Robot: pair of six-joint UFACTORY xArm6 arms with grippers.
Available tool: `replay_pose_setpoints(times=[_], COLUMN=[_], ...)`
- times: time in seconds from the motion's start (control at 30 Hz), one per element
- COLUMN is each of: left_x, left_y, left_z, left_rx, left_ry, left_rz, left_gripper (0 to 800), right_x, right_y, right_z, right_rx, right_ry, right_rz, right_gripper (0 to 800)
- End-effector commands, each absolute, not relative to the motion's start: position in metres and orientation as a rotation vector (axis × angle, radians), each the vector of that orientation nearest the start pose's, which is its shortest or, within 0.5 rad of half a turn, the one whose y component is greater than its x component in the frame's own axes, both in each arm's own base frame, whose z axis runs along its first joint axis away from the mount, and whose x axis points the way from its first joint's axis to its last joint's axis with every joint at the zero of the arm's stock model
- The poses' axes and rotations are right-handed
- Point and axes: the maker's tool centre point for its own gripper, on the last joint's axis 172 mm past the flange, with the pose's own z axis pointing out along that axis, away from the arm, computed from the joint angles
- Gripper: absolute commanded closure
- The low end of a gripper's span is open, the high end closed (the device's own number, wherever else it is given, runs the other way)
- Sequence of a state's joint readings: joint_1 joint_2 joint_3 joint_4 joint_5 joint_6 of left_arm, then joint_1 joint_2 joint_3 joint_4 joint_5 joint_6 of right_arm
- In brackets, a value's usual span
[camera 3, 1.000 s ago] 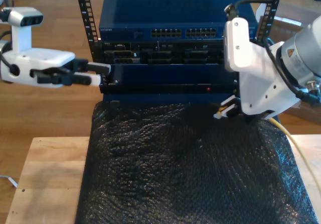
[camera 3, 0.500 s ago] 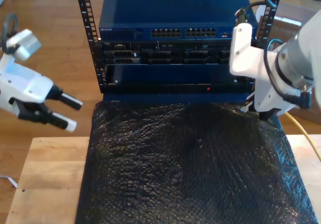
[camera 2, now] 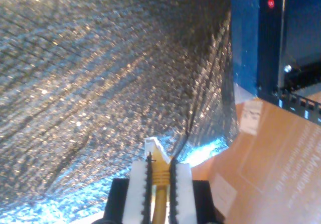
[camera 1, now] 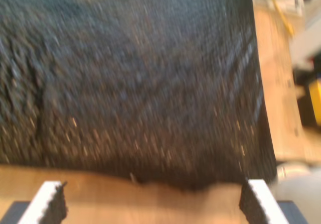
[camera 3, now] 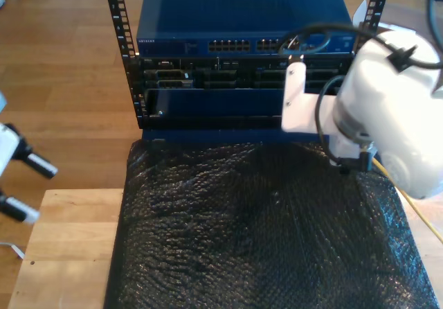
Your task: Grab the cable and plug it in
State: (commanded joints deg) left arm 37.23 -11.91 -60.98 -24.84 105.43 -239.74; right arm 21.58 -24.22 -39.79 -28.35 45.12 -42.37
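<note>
The yellow cable (camera 2: pixel 160 196) runs between the fingers of my second gripper (camera 2: pixel 160 176), which is shut on it. Its clear plug (camera 2: pixel 155 147) sticks out just past the fingertips, above the black bubble mat (camera 2: pixel 100 83) and short of the blue rack unit (camera 2: pixel 256 38). In the exterior view the second arm's white wrist (camera 3: pixel 387 122) covers that gripper, and the cable (camera 3: pixel 410 208) trails off toward that view's right. My first gripper (camera 3: pixel 28 188) is open at the exterior view's left edge with nothing in it. Its fingertips (camera 1: pixel 49 204) hover over the wooden table's edge.
The blue rack (camera 3: pixel 235 18) stands behind the mat, with rows of ports (camera 3: pixel 232 46) on the switch front and a red light (camera 2: pixel 271 3) on the lower unit. Black rails (camera 3: pixel 118 18) flank it. The wooden table (camera 3: pixel 69 246) lies under the mat (camera 3: pixel 256 233).
My first gripper has swung away from the rack's front to the exterior view's left edge. The second arm has turned and shifted toward that view's left, cable still held.
</note>
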Motion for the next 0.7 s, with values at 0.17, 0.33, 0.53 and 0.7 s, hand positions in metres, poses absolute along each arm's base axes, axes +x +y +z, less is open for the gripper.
replay_pose_setpoints(times=[0.17,0.33,0.53,0.7], left_x=[0.256,0.217,0.165,0.122], left_y=[0.099,0.131,0.152,0.159], left_z=[0.270,0.252,0.235,0.221], left_rx=[1.833,1.819,1.725,1.680], left_ry=[-1.678,-1.710,-1.792,-1.795], left_rz=[0.431,0.406,0.422,0.483], left_gripper=[0,0,0,0], right_x=[0.434,0.435,0.435,0.434], right_y=[0.103,0.105,0.105,0.105], right_z=[0.243,0.240,0.232,0.229], right_rx=[-2.719,-2.711,-2.702,-2.700], right_ry=[-2.337,-2.341,-2.346,-2.347], right_rz=[-0.419,-0.419,-0.395,-0.385], right_gripper=[800,800,800,800])
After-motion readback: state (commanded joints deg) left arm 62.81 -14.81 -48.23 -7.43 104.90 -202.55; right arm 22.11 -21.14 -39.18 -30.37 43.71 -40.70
